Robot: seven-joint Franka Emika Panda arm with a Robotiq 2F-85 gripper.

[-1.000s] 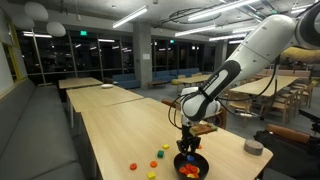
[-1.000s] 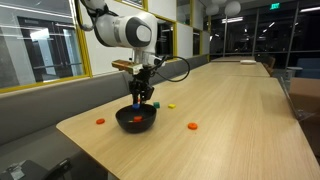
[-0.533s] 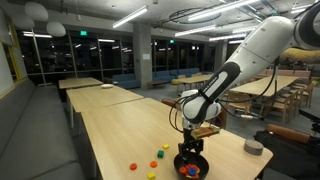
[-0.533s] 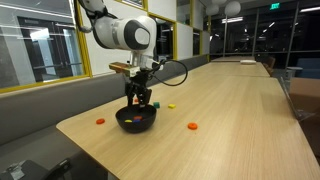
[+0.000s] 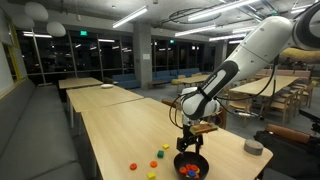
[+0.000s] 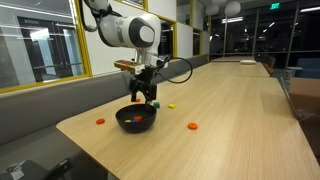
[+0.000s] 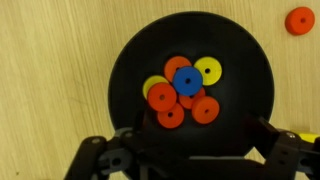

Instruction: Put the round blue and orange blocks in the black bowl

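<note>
The black bowl [image 7: 130, 50] fills the wrist view. In it lies a pile of round blocks: one blue block [image 7: 187, 81] on top, several orange blocks [image 7: 161, 96] and two yellow ones [image 7: 208, 70]. My gripper [image 7: 198, 140] hangs straight above the bowl, open, with nothing between its fingers. In both exterior views the gripper [image 5: 189, 146] [image 6: 144, 99] stands a little above the bowl [image 5: 203, 160] [image 6: 136, 126], near the table's end.
Loose small blocks lie on the wooden table: an orange one [image 7: 299, 20] beside the bowl, orange ones [image 6: 99, 121] [image 6: 192, 126], a yellow one [image 6: 171, 105], and several more [image 5: 152, 175] [image 5: 165, 148]. A grey round container [image 5: 253, 147] sits to the bowl's right in the first exterior view.
The jaws have gone from half open to wide open, and the gripper has risen slightly above the bowl.
</note>
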